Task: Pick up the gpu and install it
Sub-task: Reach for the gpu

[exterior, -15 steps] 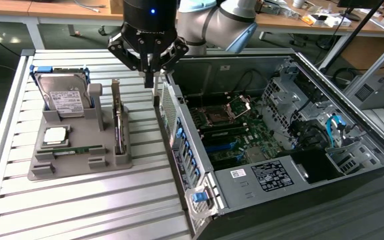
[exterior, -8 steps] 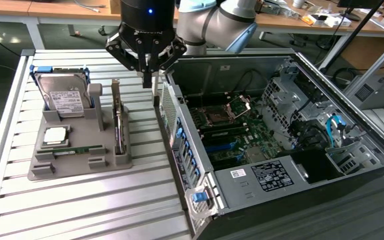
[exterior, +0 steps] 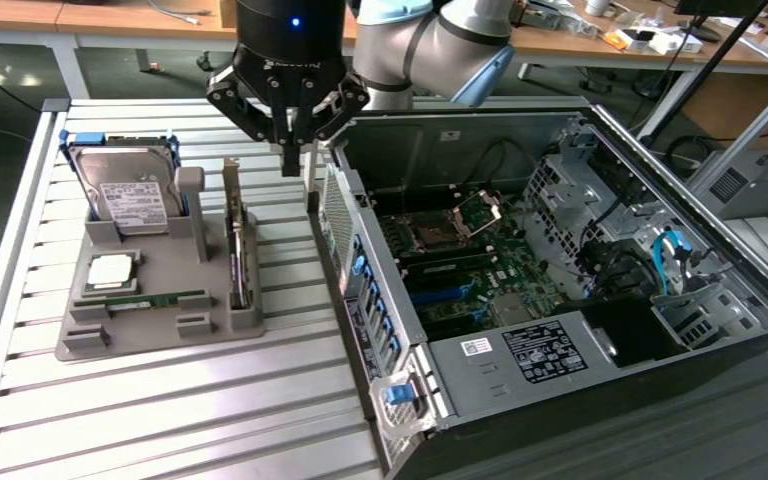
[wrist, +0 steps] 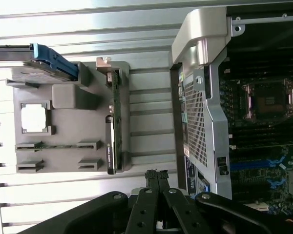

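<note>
One gpu [exterior: 236, 250] unpicked, on edge in the tray [exterior: 157, 335]; gripper [exterior: 292, 165] empty above.

Exterior view: the card stands upright in the tray's slot nearest the case [exterior: 411, 150], bracket end toward 12 o'clock, prob. so its top edge is free for a pinch from above. Gripper hangs at approx 1 o'clock from the gpu, over the gap btwn tray and case. Its fingers are pressed together w/ nothing in them, and it isn't lined up over the card. Hdd [exterior: 127, 195] sits at 10 o'clock from the gpu, cpu [exterior: 111, 270] and ram [exterior: 151, 298] at 9, each in its own pocket. Case lies at 3 o'clock, side panel off and board [exterior: 478, 260] facing up, which I judge leaves the slots reachable from above.
</note>
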